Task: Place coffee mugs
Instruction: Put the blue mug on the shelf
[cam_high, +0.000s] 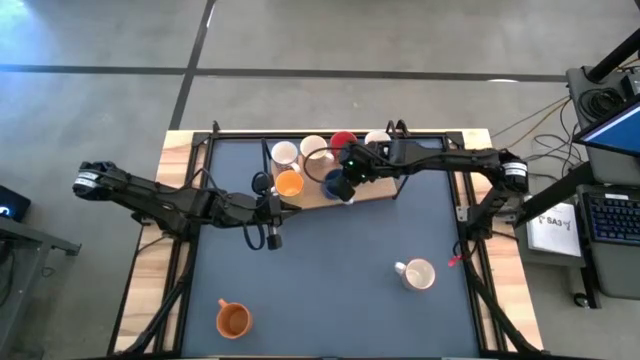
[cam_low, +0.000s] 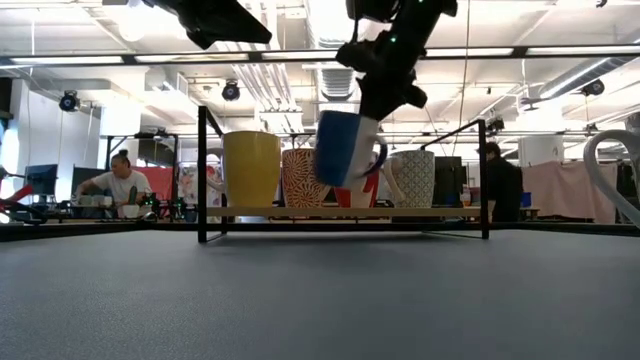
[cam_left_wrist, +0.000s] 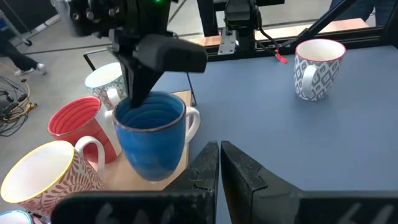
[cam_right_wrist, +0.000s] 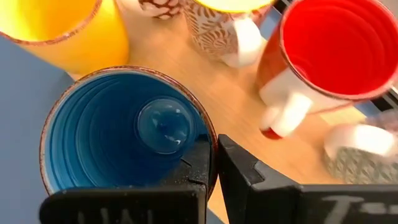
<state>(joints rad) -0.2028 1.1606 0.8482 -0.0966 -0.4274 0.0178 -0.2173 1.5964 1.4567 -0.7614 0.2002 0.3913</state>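
A: Where was the blue mug (cam_left_wrist: 151, 133)?
B: Tilted just above the wooden board (cam_high: 372, 188), at the table's (cam_high: 330, 280) 12 o'clock; the right jaws (cam_right_wrist: 214, 163) pinched its rim.
A: Left jaws (cam_left_wrist: 219, 163)?
B: Clenched, empty, near centre.

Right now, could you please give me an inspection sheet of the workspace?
Surface: blue-grey table; wooden board at its far edge.
Job's things: blue mug held tilted at the board's front edge; red mug and others on the board; orange mug and white patterned mug loose on the table.
Clutter: nothing seen.
Hands: right hand pinches the blue mug's rim; left hand shut, empty, mid-table.
Cables: bundle right of the table.
Surroundings: people at desks behind.
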